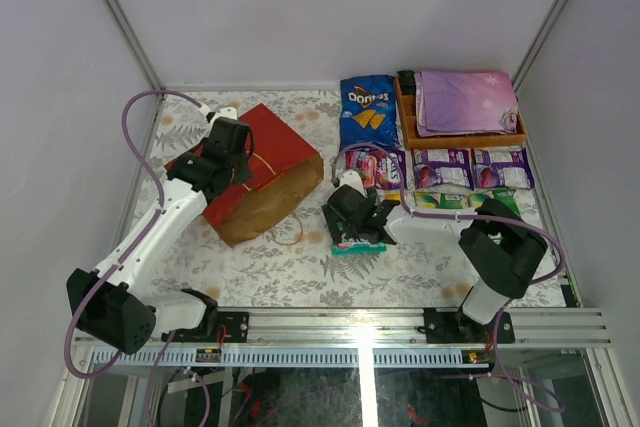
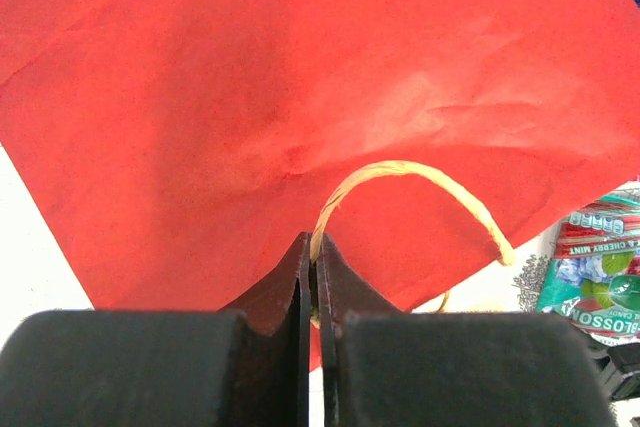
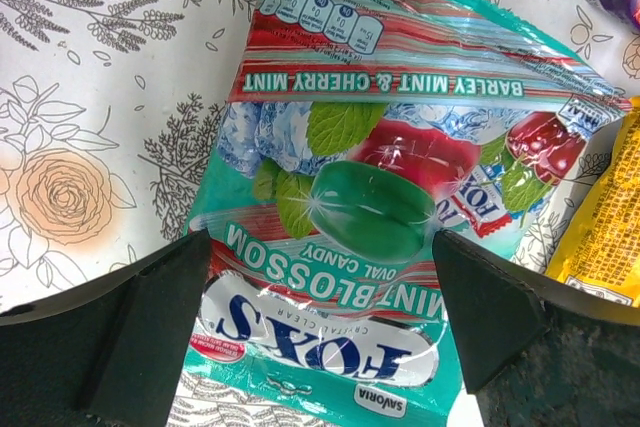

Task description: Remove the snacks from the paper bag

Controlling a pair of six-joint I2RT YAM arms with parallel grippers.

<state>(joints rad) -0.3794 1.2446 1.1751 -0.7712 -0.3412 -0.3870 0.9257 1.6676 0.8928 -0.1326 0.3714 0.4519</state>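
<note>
The red paper bag point(image 1: 270, 162) lies on its side at the left, its brown mouth facing the table's middle. My left gripper point(image 1: 236, 155) is above it, shut on one tan loop handle point(image 2: 420, 172), which is pinched between the jaws of that gripper point(image 2: 314, 247). A teal Fox's candy pack point(image 3: 400, 147) lies flat on the cloth to the right of the bag's mouth. My right gripper point(image 3: 320, 247) stands open over it, one finger at each side of the pack's near end. A blue Doritos bag point(image 1: 367, 112) and small purple packs point(image 1: 442, 167) lie behind.
An orange tray point(image 1: 406, 122) holding a folded purple star-print cloth point(image 1: 465, 100) stands at the back right. A pink pack point(image 1: 376, 167) and a yellow pack point(image 3: 610, 227) lie close to the right gripper. The bag's second handle point(image 1: 292, 237) trails on the flowered tablecloth.
</note>
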